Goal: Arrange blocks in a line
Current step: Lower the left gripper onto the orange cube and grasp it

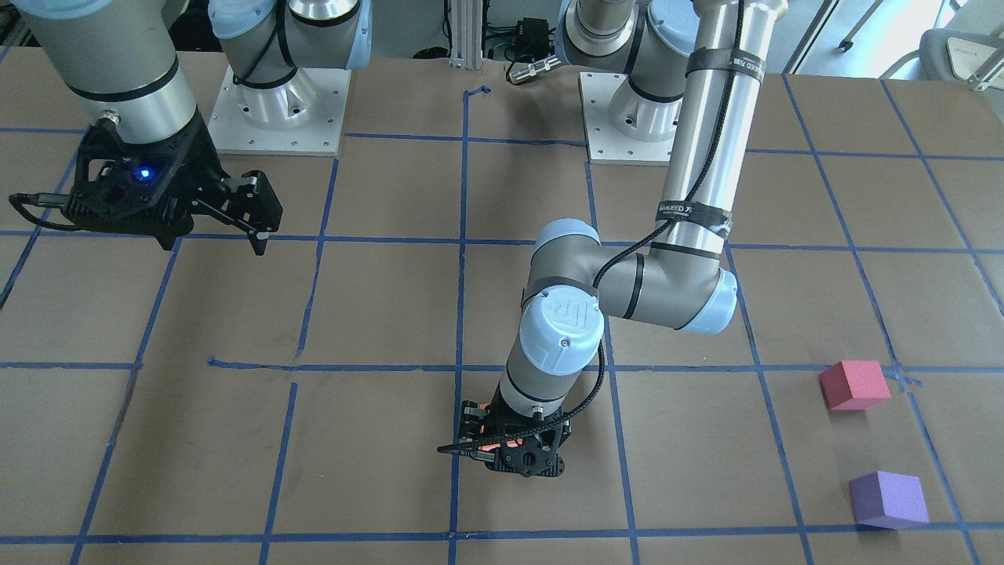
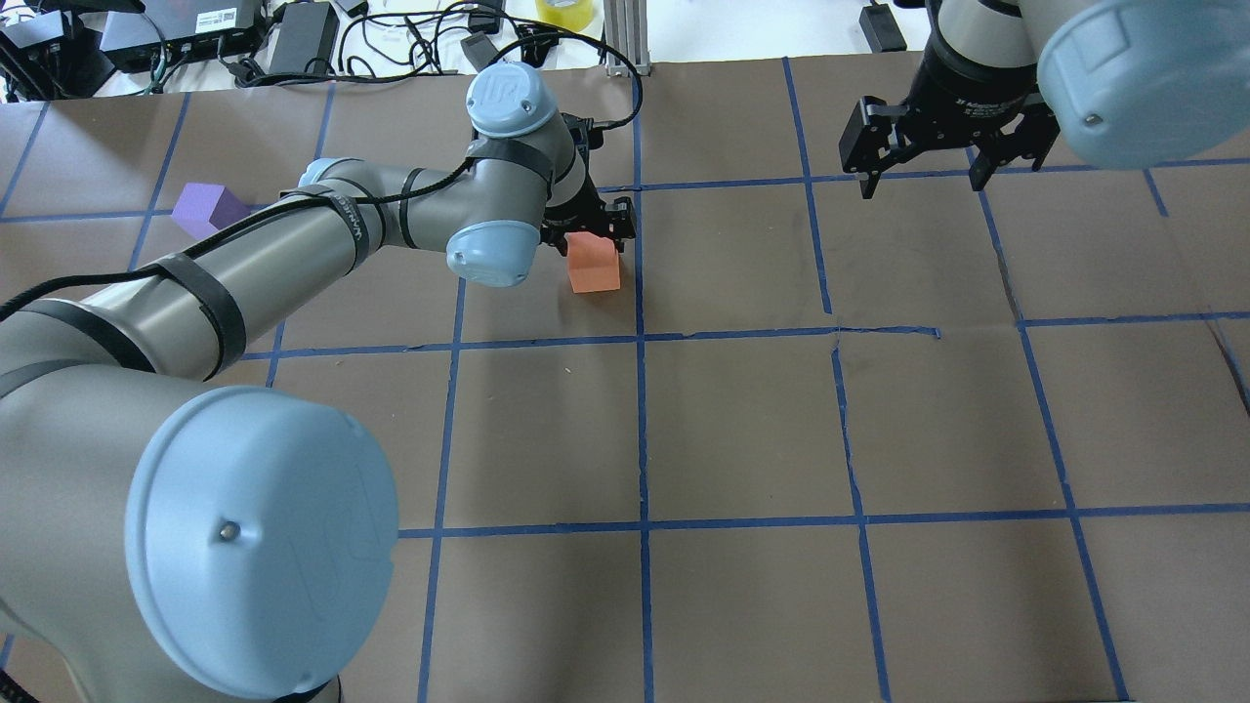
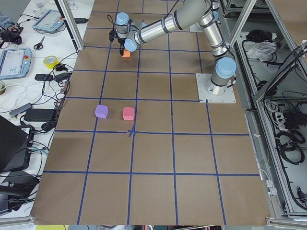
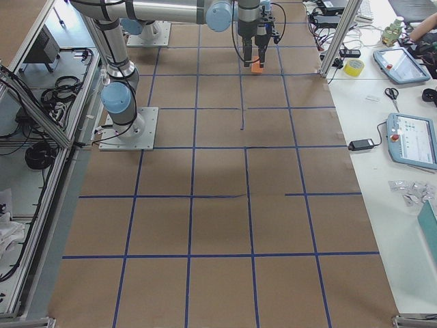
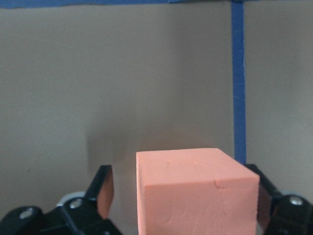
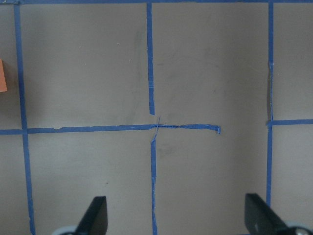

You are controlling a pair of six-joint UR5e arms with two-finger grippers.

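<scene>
The orange block (image 2: 594, 264) sits on the brown table beside a blue tape line. My left gripper (image 2: 589, 232) straddles it, and the left wrist view shows the block (image 5: 195, 191) between the open fingers (image 5: 103, 186), with a gap on one side. The pinkish-red block (image 1: 855, 384) and the purple block (image 1: 889, 500) lie apart, far out on my left side. In the overhead view the purple block (image 2: 207, 207) shows and the pinkish-red one is hidden behind my arm. My right gripper (image 2: 923, 171) is open and empty, held above the table.
The brown table (image 2: 742, 430) carries a blue tape grid. The two arm base plates (image 1: 278, 110) stand at the robot's edge. Cables and power bricks (image 2: 293, 29) lie beyond the far edge.
</scene>
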